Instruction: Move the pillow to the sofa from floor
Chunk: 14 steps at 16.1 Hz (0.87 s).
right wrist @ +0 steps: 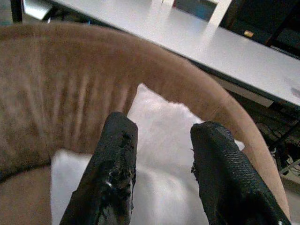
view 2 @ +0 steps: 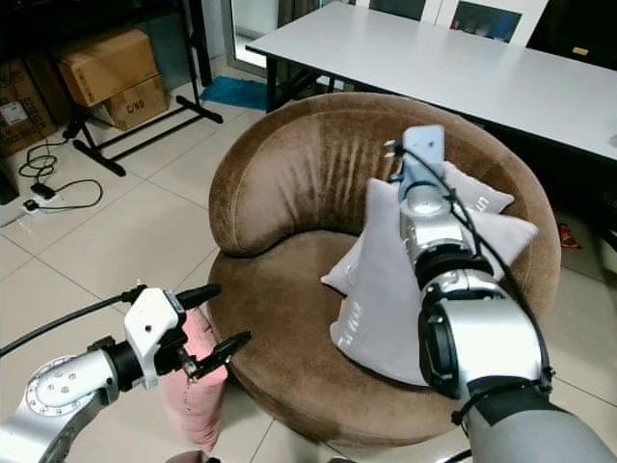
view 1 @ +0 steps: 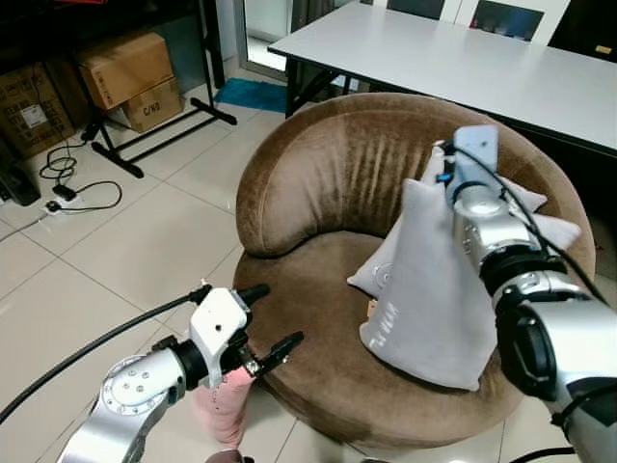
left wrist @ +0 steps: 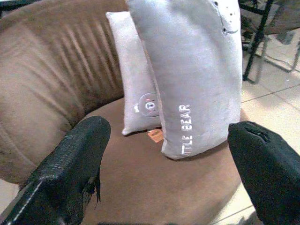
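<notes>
brown sofa (view 1: 318, 183), grey pillow (view 1: 429, 289), white table (view 1: 463, 63)
</notes>
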Tool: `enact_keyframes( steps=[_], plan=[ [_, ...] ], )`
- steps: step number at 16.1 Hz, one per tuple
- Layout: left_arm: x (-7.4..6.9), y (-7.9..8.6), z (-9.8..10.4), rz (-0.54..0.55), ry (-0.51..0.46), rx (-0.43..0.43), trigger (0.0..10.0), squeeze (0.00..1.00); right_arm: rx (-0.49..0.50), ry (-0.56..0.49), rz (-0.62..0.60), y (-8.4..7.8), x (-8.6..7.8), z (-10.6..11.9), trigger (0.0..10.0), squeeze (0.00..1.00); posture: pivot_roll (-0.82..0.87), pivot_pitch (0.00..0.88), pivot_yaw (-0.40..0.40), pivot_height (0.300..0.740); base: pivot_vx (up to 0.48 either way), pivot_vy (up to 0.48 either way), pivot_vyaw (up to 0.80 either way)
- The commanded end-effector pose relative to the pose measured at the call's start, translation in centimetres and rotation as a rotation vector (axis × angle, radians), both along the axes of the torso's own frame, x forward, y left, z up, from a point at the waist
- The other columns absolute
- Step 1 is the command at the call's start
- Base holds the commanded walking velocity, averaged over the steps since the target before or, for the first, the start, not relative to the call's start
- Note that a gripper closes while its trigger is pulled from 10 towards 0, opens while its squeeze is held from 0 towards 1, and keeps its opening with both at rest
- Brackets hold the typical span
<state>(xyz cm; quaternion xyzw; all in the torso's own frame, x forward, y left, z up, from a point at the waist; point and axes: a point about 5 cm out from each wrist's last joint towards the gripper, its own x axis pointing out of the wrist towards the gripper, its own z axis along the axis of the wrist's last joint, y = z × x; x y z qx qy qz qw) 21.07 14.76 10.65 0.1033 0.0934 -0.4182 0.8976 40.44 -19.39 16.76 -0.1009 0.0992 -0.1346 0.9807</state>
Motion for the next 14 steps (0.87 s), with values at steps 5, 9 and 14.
enact_keyframes(
  steps=[5, 9, 14],
  plan=[
    [0.9, 0.1, 0.5, 0.075, 0.011, -0.020, 10.0, 0.00, 0.092, -0.112, 0.029, -0.6, 0.3, 1.5, 10.0, 0.00, 0.03, 0.000, -0.042, 0.740, 0.000, 0.000, 0.00],
    [2.1, -0.1, 0.8, 0.212, -0.107, -0.047, 10.0, 0.00, 0.191, -0.246, 0.115, -0.9, -2.1, -0.2, 10.0, 0.00, 0.00, 0.000, -0.017, 0.740, 0.000, 0.000, 0.00],
    [1.5, 1.4, 0.7, 0.468, -0.163, -0.087, 10.0, 0.00, 0.236, -0.349, 0.203, -0.1, -8.5, -0.1, 10.0, 0.00, -0.03, 0.000, -0.032, 0.740, 0.000, 0.000, 0.00]
  ],
)
